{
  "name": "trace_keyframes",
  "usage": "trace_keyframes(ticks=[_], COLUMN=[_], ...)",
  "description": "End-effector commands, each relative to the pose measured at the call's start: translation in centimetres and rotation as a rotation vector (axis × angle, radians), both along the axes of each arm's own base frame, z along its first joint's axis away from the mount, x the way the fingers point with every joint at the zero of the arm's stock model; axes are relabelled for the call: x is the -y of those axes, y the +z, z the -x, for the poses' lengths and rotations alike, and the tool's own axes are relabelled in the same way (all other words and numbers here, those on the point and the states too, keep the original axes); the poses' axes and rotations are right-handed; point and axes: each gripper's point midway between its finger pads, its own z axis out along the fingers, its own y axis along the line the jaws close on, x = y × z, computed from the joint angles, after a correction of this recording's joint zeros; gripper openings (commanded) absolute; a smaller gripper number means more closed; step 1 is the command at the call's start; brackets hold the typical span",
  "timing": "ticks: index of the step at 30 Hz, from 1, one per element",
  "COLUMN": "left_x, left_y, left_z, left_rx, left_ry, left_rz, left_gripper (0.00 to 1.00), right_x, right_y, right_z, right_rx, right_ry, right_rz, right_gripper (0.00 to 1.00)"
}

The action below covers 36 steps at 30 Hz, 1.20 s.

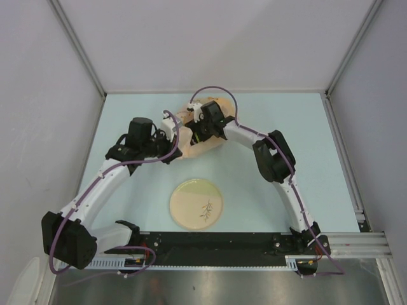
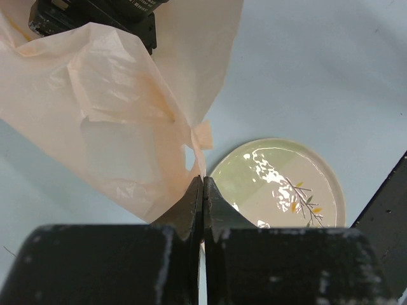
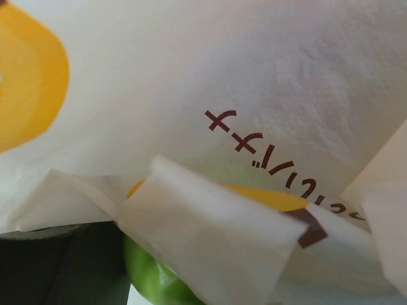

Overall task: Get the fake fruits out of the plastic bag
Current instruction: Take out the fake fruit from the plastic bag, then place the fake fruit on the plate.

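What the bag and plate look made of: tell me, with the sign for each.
Plastic bag: thin translucent film, probably plastic, peach-pink; it crinkles, folds and shines. Plate: glossy, glazed ceramic or melamine, can't tell which; sharp light reflections.

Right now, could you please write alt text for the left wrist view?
The left gripper, shut, pinches an edge of the peach-pink plastic bag, which spreads up and left. A round plate with a sprig motif lies on the blue table beyond.
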Motion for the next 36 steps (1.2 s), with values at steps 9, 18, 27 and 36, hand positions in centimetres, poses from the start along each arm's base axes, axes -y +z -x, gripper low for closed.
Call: trace_keyframes(ticks=[9,18,27,36], left_x=[0.5,1.9,2.3,1.1], left_y=[1.9,4.3,8.4,8.7], left_z=[-3.3,-6.9,-8.1,-5.6], left_rx=[0.063,0.078,0.102,0.076], left_ry=[0.066,0.101,0.156,0.226], left_rz=[0.056,0.154,0.259,0.364], left_gripper=[0.00,0.00,0.00,0.00], right_x=[6.0,7.8,4.1,-2.4], right_y=[14.7,21.2,16.1,9.4], right_z=[1.2,12.8,23.5,27.3], right_rx=[0.181,0.330,0.297,0.263], right_ry=[0.086,0.419,0.686,0.761], right_rz=[-0.189,-0.146,0.024,0.087], right_gripper=[0.39,0.41,0.43,0.45])
